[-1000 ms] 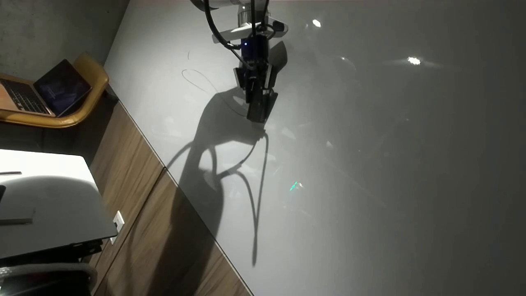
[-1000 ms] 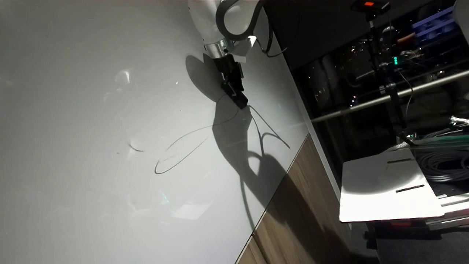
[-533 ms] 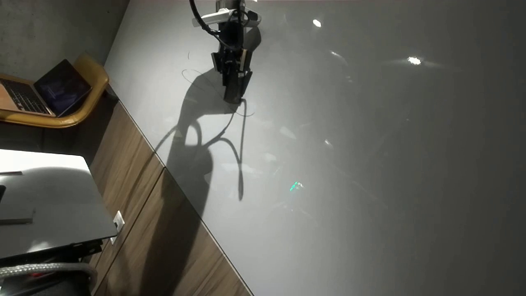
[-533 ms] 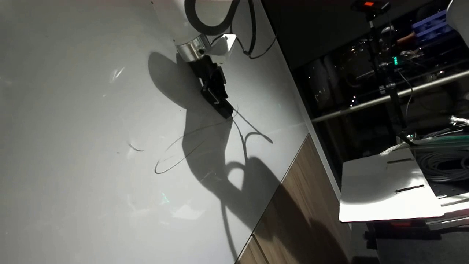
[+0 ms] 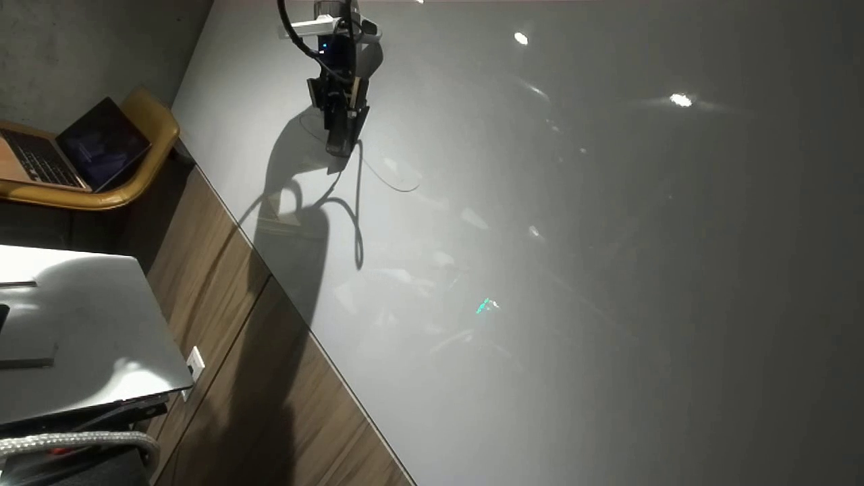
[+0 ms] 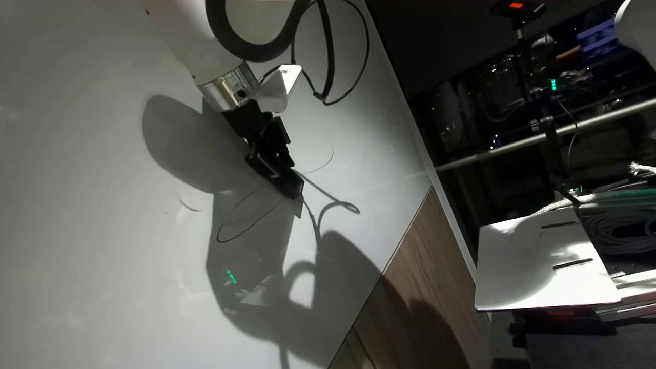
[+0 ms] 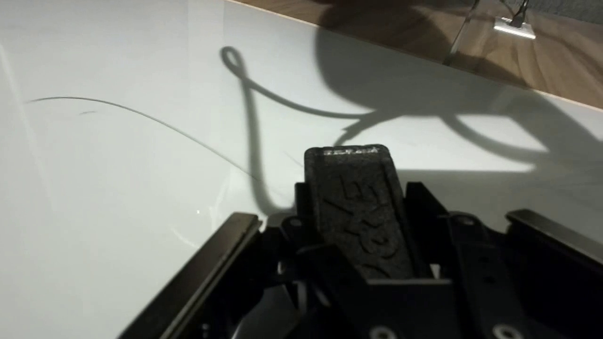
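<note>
One arm (image 6: 200,56) aslant toward the white surface (image 6: 92,215), tool (image 7: 359,195) tight around a dark block (image 7: 359,216).

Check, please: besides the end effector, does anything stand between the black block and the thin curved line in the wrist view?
Nothing visible does: between the black block in the end effector and the thin curved line, only a narrow shadow falls.

Markings (image 7: 365,214) on the black block (image 7: 351,174) in the claw (image 7: 360,195)? Too blurry to read. The curved line (image 6: 256,221) ducks partly behind that claw, and the arm (image 6: 189,43) above gets chopped off up top in both exterior views.
</note>
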